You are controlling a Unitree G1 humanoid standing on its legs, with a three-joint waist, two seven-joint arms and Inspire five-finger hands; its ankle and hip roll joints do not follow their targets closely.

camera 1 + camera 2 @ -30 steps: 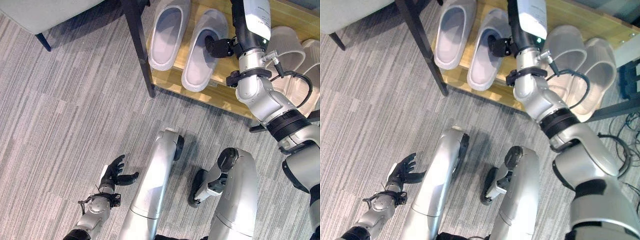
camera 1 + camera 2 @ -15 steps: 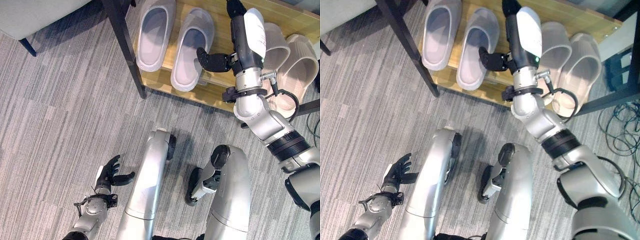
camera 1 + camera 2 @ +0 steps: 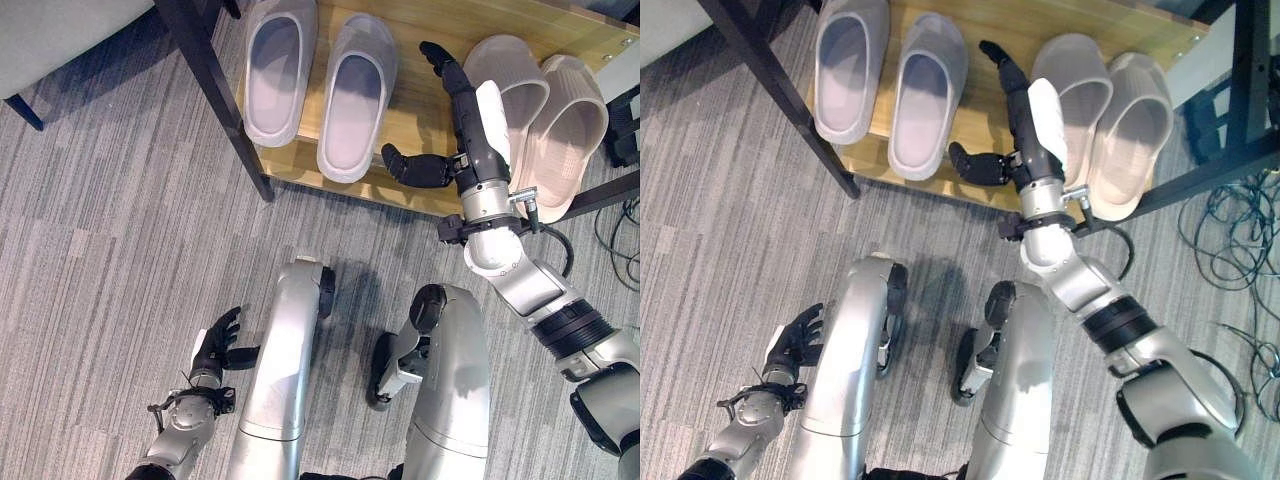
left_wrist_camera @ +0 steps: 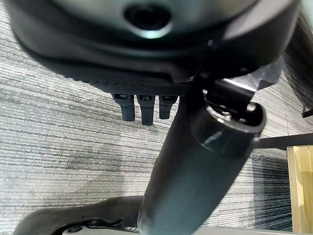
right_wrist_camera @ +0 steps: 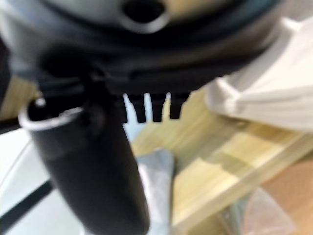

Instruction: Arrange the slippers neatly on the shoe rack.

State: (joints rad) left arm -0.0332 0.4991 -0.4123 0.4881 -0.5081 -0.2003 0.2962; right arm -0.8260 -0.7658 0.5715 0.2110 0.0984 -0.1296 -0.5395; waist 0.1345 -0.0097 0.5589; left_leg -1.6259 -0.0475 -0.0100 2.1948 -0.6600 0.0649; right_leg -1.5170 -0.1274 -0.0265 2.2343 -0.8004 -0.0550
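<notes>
Left eye view shows the low wooden shoe rack shelf (image 3: 420, 110) across the twelve o'clock edge, with a dark metal post (image 3: 215, 90) at its eleven o'clock corner. Four slippers lie on it, toes pointing away from the robot. A pair of pale grey moulded slippers (image 3: 315, 80) sits at about eleven to twelve o'clock, the two side by side and close together. A pair of beige ribbed slippers (image 3: 540, 110) sits at about one to two o'clock, also side by side, their heels reaching past the shelf's front edge.

The right hand (image 3: 460, 120) hovers over the bare wood between the two pairs, fingers stretched out straight towards twelve o'clock and thumb spread wide to the side; it holds nothing and touches no slipper that can be seen. The left hand (image 3: 215, 345) hangs low at about seven o'clock over the grey striped carpet floor (image 3: 100, 250), fingers loosely spread, empty and idle.

Judging from the layout, placing looks finished and the work is at the tidying or checking stage. If anything is left, it would be a gentle push with straight fingers on the beige heels to seat them further in, without disturbing the grey pair.
</notes>
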